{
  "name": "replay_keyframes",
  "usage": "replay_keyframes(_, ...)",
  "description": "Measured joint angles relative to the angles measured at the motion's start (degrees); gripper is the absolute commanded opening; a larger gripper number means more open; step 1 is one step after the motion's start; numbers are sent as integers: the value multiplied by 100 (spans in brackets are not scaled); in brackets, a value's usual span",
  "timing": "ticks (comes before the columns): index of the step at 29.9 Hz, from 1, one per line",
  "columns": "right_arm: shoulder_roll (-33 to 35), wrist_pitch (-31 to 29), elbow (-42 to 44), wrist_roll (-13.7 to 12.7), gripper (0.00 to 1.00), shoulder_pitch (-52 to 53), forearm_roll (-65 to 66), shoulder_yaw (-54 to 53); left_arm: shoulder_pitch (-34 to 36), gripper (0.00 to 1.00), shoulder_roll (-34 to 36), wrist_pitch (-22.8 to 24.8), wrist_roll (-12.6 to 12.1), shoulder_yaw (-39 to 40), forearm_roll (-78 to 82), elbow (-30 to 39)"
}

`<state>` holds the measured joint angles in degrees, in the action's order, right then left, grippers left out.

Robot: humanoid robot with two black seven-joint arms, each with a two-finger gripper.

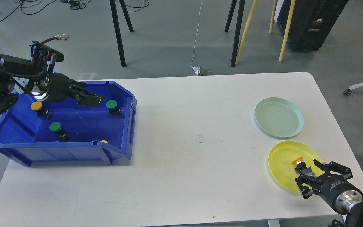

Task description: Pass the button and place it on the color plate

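Observation:
A yellow-capped button (298,160) lies on its side on the yellow plate (282,160) at the table's front right. My right gripper (307,170) is low over that plate, its fingers open around the button's body. My left gripper (89,99) hovers inside the blue bin (74,151) at the left, open and empty, just left of a green button (111,104). The bin also holds another green button (55,126), a yellow button (36,106) and a yellow one (104,142) mostly hidden behind the front wall.
A pale green plate (279,117) sits on the white table (184,142) behind the yellow plate. Tripod legs and wooden poles stand on the floor beyond the far table edge.

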<state>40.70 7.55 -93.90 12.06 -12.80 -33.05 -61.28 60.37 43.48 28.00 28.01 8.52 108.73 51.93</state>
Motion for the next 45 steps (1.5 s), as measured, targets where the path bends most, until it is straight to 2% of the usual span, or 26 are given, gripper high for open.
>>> replay_keyframes(6, 104, -146, -15, -59, 100, 616, 28, -778, -194, 99, -184, -2, -2, -540, 44, -741)
replay_keyframes(12, 161, -157, -19, -63, 100, 1097, 45, -934, -220, 99, -538, -2, -2, -990, 2, -1566)
replay_keyframes(26, 104, -333, -152, -11, 100, 966, 70, -850, -289, 97, -794, 0, 0, -1343, -22, -2236)
replay_keyframes(31, 104, -340, -163, 0, 100, 905, 71, -843, -296, 87, -894, 0, 0, -1367, -46, -2418)
replay_keyframes(37, 104, -368, -170, 3, 100, 793, 71, -841, -408, 82, -901, -93, 0, -1367, -67, -2446)
replay_keyframes(40, 104, -396, -172, 5, 100, 741, 71, -841, -479, 72, -899, -156, -1, -1377, -64, -2478)
replay_keyframes(45, 104, -403, -173, 7, 100, 695, 73, -841, -497, 49, -891, -322, -1, -1379, -36, -2496)
